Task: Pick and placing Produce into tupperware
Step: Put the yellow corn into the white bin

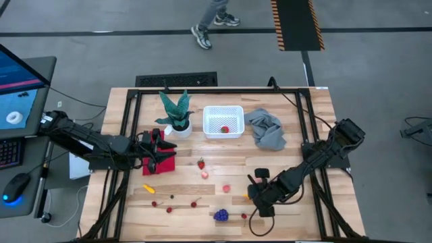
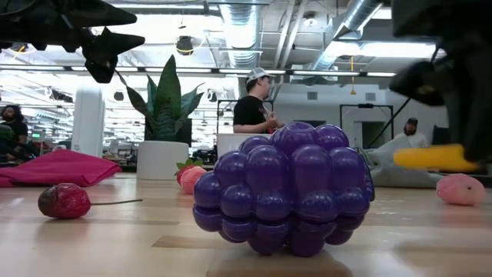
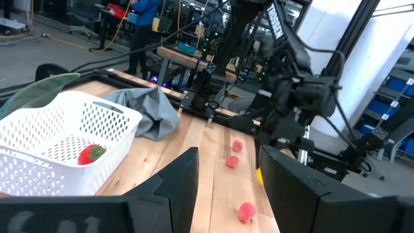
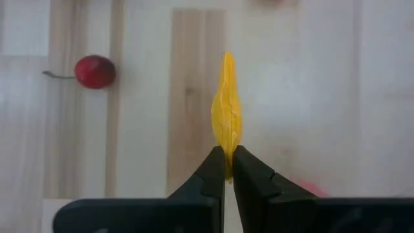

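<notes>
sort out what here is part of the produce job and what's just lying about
Part of the job:
- white bin, one strawberry inside
- yellow piece, pinched in the right gripper
- grape bunch
- cherries, pink balls and a loose strawberry on the table

Just lying about:
- potted plant
- grey cloth
- red cloth, under the left gripper

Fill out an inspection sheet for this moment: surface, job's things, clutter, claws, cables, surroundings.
Surface: wooden table.
Job's things: white bin holding one strawberry; grape bunch, cherries and pink pieces loose on the table.
Clutter: potted plant, grey cloth, red cloth.
Claws: right claw shut on yellow piece; left claw open, empty.
Cables: along the arms.
Surroundings: person walking, laptop.
</notes>
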